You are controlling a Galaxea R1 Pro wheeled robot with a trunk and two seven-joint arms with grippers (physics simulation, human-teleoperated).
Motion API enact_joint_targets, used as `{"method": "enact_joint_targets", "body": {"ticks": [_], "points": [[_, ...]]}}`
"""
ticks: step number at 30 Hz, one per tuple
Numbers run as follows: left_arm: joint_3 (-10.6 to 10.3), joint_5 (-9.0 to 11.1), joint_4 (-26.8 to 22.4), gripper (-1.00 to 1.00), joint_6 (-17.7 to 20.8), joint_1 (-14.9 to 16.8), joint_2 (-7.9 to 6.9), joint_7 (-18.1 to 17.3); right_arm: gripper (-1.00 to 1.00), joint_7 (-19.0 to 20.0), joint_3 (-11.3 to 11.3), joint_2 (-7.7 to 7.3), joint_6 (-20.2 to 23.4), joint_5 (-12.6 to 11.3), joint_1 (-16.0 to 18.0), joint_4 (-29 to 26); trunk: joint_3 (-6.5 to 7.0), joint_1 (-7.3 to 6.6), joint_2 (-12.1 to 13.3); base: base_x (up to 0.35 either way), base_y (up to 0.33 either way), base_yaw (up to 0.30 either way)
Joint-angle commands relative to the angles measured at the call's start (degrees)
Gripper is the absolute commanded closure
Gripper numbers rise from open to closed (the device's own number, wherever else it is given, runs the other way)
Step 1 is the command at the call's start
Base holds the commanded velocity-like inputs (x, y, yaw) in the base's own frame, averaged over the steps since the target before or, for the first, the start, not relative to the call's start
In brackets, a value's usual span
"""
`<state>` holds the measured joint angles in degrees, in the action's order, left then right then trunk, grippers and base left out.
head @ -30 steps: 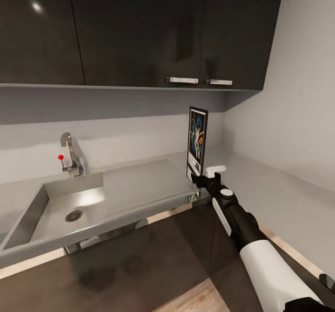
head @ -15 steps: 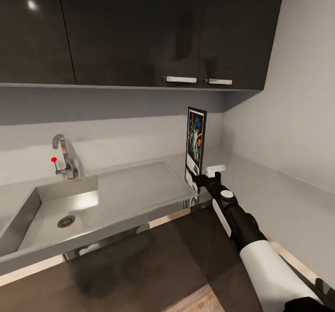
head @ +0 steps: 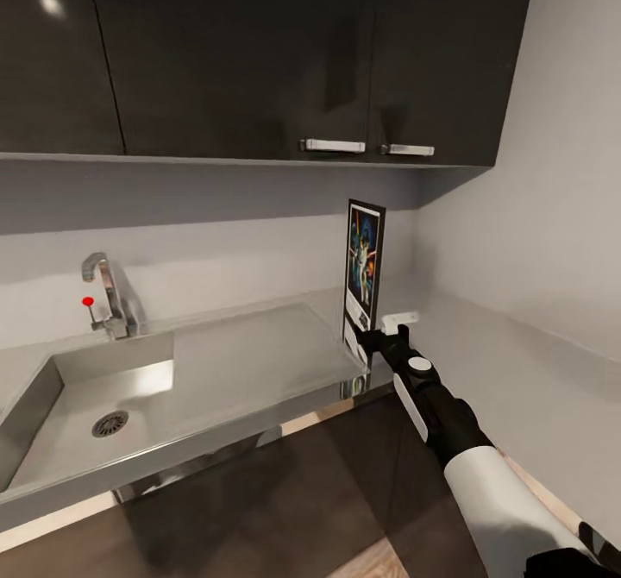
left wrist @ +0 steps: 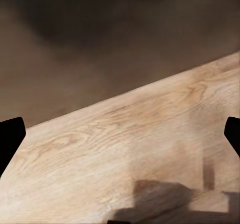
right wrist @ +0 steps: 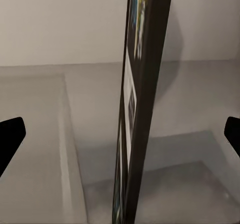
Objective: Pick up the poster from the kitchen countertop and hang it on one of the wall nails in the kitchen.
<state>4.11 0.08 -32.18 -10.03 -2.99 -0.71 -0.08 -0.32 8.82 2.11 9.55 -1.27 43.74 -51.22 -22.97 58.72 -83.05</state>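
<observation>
the poster (head: 363, 270) is standing upright near the tabletop (head: 509, 371)'s front edge, beside the sink (head: 103, 397)'s drainboard, framed between the right gripper (head: 377, 337)'s wide-apart jaws without touching them. the left gripper (left wrist: 120, 144)'s jaws are gaping over wooden floor (left wrist: 140, 149).

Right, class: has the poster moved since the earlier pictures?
No. The poster stands at the right end of the steel sink, below the cabinet handle, as before; the faucet shifting leftward is the camera's doing.
</observation>
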Motion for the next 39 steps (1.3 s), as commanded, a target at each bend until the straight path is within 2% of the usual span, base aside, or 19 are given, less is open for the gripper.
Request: {"method": "enact_joint_targets", "body": {"ticks": [1, 16, 27, 39], "points": [[0.1, 0.0, -0.1, -1.00, -0.1, 0.0, 0.01, 0.0, -1.00, 0.0, 0.1, 0.00, 0.3, -0.1, 0.0, 0.0, -0.05, 0.01, 0.0, 0.056, -0.001, 0.000], [0.1, 0.0, -0.1, -1.00, -0.1, 0.0, 0.01, 0.0, -1.00, 0.0, 0.1, 0.00, 0.1, -0.1, 0.0, 0.2, -0.05, 0.01, 0.0, 0.085, 0.000, 0.000], [0.1, 0.0, -0.1, -1.00, -0.1, 0.0, 0.01, 0.0, -1.00, 0.0, -0.1, -0.09, -5.5, -0.1, 0.0, 5.1, -0.05, 0.01, 0.0, 0.016, 0.000, 0.000], [0.1, 0.0, -0.1, -1.00, -0.1, 0.0, 0.01, 0.0, -1.00, 0.1, -0.1, -0.20, -5.5, -0.1, 0.0, 5.2, -0.05, 0.01, 0.0, 0.073, 0.000, 0.000]]}}
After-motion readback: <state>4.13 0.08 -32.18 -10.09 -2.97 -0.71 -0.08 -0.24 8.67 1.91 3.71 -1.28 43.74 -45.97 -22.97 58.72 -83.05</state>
